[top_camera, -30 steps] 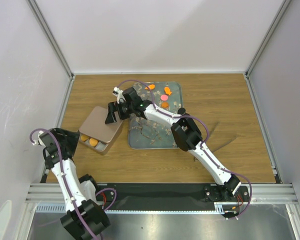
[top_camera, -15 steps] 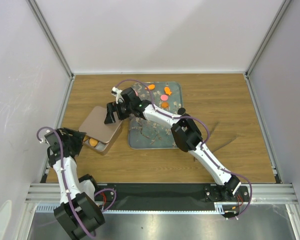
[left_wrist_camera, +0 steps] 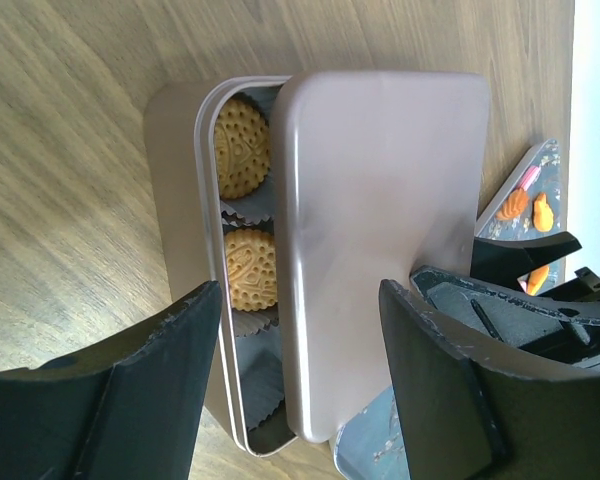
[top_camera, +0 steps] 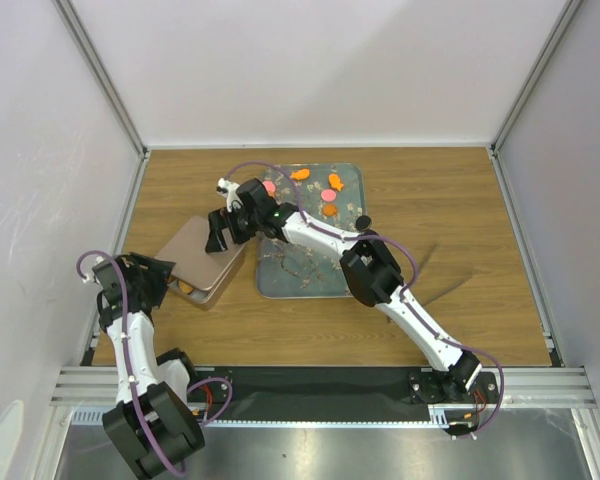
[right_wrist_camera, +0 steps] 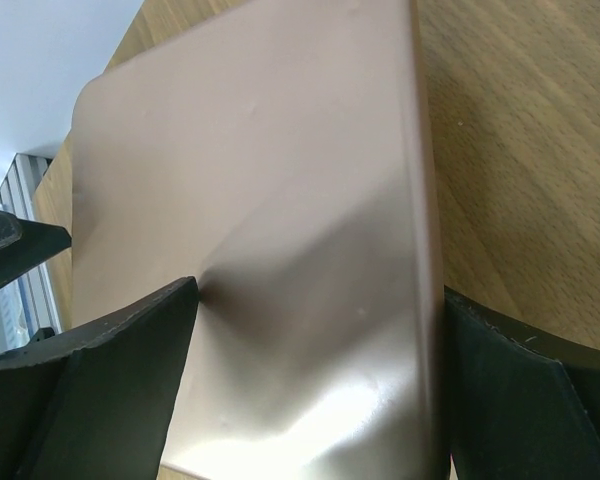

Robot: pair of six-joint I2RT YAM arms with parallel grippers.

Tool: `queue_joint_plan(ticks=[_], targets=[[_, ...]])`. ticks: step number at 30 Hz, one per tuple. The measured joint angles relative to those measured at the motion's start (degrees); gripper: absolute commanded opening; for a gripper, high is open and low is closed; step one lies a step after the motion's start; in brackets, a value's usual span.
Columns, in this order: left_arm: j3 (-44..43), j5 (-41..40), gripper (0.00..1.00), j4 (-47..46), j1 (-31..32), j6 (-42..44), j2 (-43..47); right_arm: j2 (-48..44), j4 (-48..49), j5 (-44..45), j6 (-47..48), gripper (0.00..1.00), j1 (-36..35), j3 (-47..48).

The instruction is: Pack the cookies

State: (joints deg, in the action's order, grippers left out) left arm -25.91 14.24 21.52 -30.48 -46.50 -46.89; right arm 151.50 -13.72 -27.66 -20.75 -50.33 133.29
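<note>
A square metal tin (top_camera: 208,294) stands left of the floral tray (top_camera: 310,262). Its brownish-pink lid (top_camera: 197,252) lies shifted over most of it. In the left wrist view two round biscuit cookies (left_wrist_camera: 242,148) (left_wrist_camera: 252,270) show in the uncovered strip of the tin (left_wrist_camera: 175,230) beside the lid (left_wrist_camera: 380,220). My right gripper (top_camera: 220,231) is open at the lid's far edge (right_wrist_camera: 310,300). My left gripper (top_camera: 162,280) is open and empty near the tin's left side, its jaws (left_wrist_camera: 300,380) framing tin and lid. Orange and pink cookies (top_camera: 327,195) and a black one (top_camera: 362,221) lie on the tray.
The tin sits near the table's left edge, close to the white wall and frame post (top_camera: 130,190). The right arm (top_camera: 370,270) reaches across the tray. Bare wood (top_camera: 450,220) lies to the right of the tray.
The right gripper has pushed the lid leftward over the tin, so less of the inside shows. The left gripper has moved down and in toward the tin's left side.
</note>
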Motion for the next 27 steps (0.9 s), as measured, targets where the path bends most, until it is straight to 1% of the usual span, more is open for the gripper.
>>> queue_joint_plan(ticks=[27], targets=[[0.8,-0.5,0.70,-1.0,0.9,0.1,-1.5,-1.6,-3.4,4.5,4.5,0.97,-2.3,0.1]])
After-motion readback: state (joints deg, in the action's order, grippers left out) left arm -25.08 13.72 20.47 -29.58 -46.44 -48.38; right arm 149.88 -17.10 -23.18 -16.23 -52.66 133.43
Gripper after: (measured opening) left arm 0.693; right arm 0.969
